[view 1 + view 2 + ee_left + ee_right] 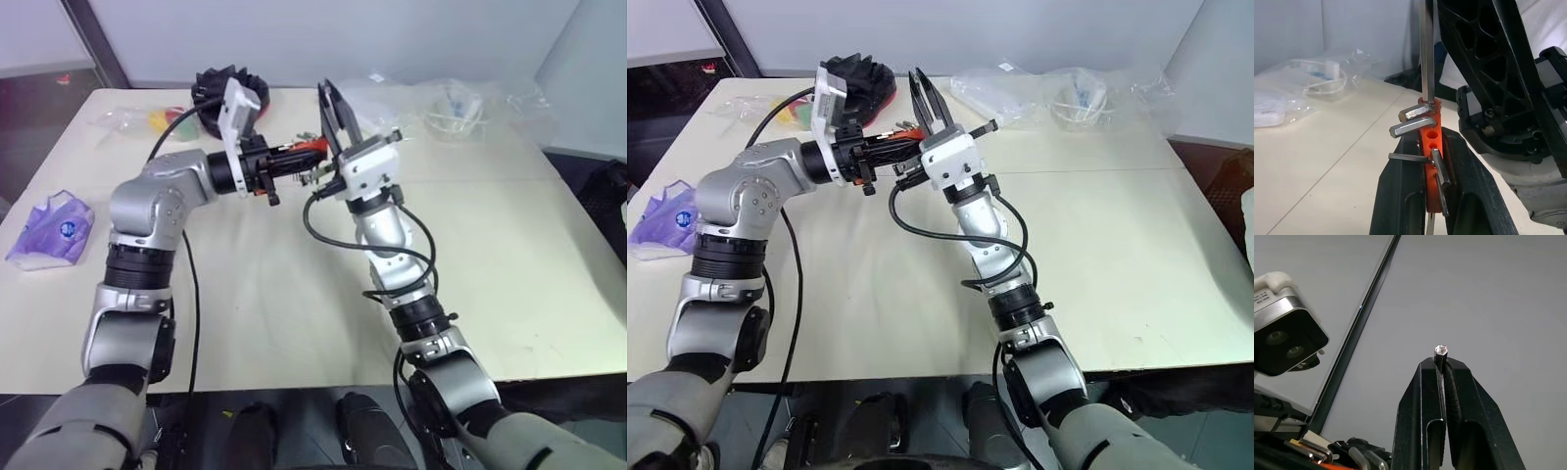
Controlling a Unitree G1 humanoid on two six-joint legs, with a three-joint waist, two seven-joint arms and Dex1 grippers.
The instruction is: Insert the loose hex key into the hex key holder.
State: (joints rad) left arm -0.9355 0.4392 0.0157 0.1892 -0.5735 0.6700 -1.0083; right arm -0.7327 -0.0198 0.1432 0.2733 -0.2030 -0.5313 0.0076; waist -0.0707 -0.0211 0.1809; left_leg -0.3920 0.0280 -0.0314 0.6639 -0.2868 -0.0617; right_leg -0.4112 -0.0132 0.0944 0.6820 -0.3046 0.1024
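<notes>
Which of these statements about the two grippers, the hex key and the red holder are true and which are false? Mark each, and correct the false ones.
1. The left gripper is shut on the hex key holder. True.
2. The loose hex key lies flat on the table. False: the right gripper is shut on it, above the table.
3. The holder already carries several other keys. True.
4. In the left wrist view, the loose key's shaft meets the holder at its upper end. True.
5. The purple bag sits between the two grippers. False: it lies near the table's left edge, away from both.
</notes>
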